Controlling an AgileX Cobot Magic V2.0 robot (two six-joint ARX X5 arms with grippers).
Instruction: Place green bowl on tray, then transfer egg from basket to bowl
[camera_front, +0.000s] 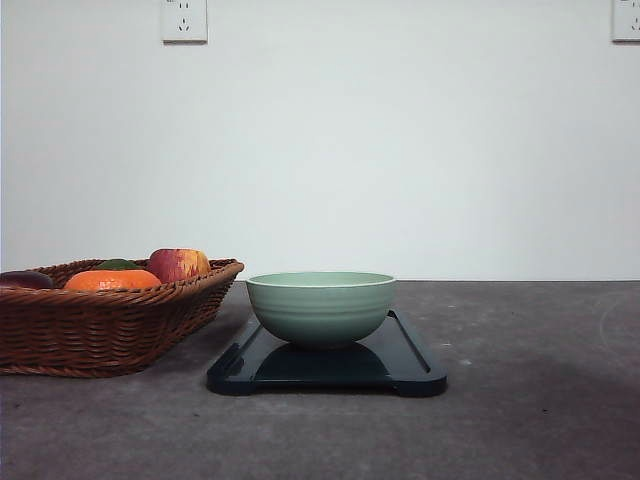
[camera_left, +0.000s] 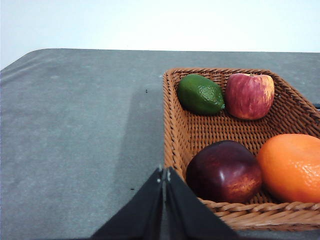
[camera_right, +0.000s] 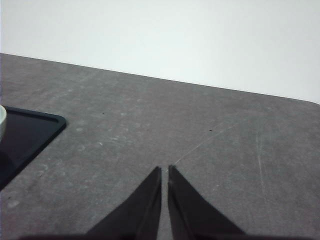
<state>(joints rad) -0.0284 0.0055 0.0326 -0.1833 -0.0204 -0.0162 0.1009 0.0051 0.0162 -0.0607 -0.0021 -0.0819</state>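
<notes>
Front camera: I see the green bowl sitting upright on the tray, roughly centred on it. The tray lies flat on the grey table, just right of the basket; whether tray and basket touch I cannot tell from this angle. Over the basket rim I make out an orange, a red apple, a bit of something green and a dark fruit at the far left edge.

Left wrist camera: left gripper has its fingers pressed together, nothing between them, tips hanging just outside the basket's near corner. Inside I count four items: a green lime-like fruit and the apple side by side at the far end, the dark red fruit and the orange touching each other at the near end. I cannot pick out an egg among them.

Right wrist camera: right gripper also closed and empty, over bare table. A corner of the tray lies well off to one side, with a sliver of the bowl's rim at the frame edge.
</notes>
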